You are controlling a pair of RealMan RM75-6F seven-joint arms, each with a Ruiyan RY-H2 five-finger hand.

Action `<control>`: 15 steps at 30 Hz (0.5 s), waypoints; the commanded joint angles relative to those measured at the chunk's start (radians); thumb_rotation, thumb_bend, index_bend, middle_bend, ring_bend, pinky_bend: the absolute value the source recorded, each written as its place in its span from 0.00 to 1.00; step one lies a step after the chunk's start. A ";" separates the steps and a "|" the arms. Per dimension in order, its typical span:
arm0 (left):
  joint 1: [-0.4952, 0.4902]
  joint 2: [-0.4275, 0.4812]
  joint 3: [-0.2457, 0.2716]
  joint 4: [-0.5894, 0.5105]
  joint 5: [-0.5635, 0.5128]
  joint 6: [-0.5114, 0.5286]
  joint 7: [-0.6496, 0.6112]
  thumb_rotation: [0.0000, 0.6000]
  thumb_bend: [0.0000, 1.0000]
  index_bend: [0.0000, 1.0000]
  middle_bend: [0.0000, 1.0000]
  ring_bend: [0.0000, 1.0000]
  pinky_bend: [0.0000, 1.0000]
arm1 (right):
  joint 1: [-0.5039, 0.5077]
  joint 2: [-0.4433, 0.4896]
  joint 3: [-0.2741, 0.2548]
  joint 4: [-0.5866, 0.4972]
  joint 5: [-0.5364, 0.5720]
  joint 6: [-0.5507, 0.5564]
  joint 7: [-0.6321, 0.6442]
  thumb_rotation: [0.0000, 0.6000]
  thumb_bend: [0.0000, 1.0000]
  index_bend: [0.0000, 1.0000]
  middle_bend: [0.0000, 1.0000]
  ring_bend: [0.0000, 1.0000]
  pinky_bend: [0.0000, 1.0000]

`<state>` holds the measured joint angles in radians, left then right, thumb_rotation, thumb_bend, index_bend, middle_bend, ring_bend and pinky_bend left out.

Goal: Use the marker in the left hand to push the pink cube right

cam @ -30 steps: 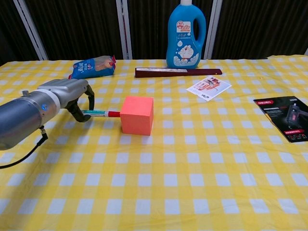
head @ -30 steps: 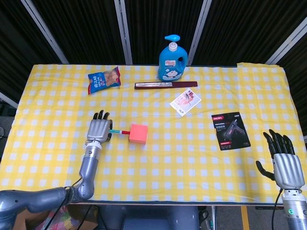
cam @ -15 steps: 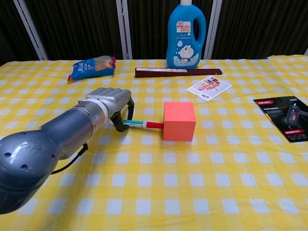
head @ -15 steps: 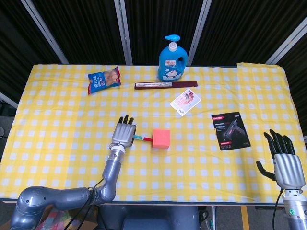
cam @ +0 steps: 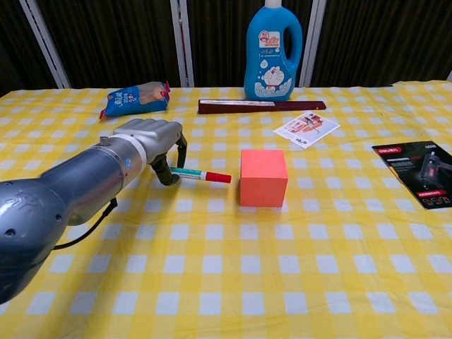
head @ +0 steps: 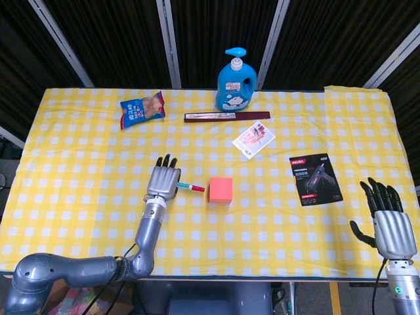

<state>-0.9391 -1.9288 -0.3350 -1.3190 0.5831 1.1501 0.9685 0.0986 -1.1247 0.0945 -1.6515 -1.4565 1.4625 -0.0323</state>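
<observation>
The left hand (cam: pixel 145 138) holds the marker (cam: pixel 201 175) beside the pink cube (cam: pixel 263 176).

Its fingers curl around the marker, and the red tip points at the cube with a small gap between them. The cube sits near the middle of the counter (head: pixel 85 197), on the yellow checked cloth. The right hand (head: pixel 388 220) is far off at the counter's near right corner, fingers apart and holding nothing.
</observation>
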 commanded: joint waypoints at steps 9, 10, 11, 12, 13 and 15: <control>-0.073 -0.068 -0.030 0.058 -0.040 -0.023 0.041 1.00 0.48 0.55 0.12 0.00 0.10 | -0.002 0.004 0.000 0.000 -0.001 0.002 0.010 1.00 0.38 0.00 0.00 0.00 0.00; -0.084 -0.080 -0.034 0.069 -0.042 -0.028 0.044 1.00 0.48 0.55 0.12 0.00 0.10 | -0.002 0.004 0.000 0.000 -0.001 0.002 0.013 1.00 0.38 0.00 0.00 0.00 0.00; -0.091 -0.088 -0.037 0.077 -0.044 -0.031 0.046 1.00 0.48 0.55 0.12 0.00 0.10 | -0.002 0.005 0.001 -0.001 -0.001 0.003 0.015 1.00 0.38 0.00 0.00 0.00 0.00; -0.104 -0.100 -0.042 0.089 -0.044 -0.038 0.049 1.00 0.48 0.55 0.12 0.00 0.10 | -0.002 0.006 0.001 0.000 -0.001 0.004 0.018 1.00 0.38 0.00 0.00 0.00 0.00; -0.115 -0.113 -0.047 0.104 -0.046 -0.042 0.050 1.00 0.48 0.55 0.12 0.00 0.10 | -0.003 0.006 0.001 -0.001 -0.001 0.005 0.022 1.00 0.38 0.00 0.00 0.00 0.00; -0.134 -0.134 -0.059 0.126 -0.050 -0.051 0.050 1.00 0.48 0.55 0.13 0.00 0.10 | -0.004 0.007 0.001 0.000 -0.003 0.006 0.028 1.00 0.38 0.00 0.00 0.00 0.00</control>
<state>-1.0589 -2.0478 -0.3841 -1.2088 0.5375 1.1081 1.0162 0.0952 -1.1180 0.0958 -1.6521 -1.4585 1.4682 -0.0055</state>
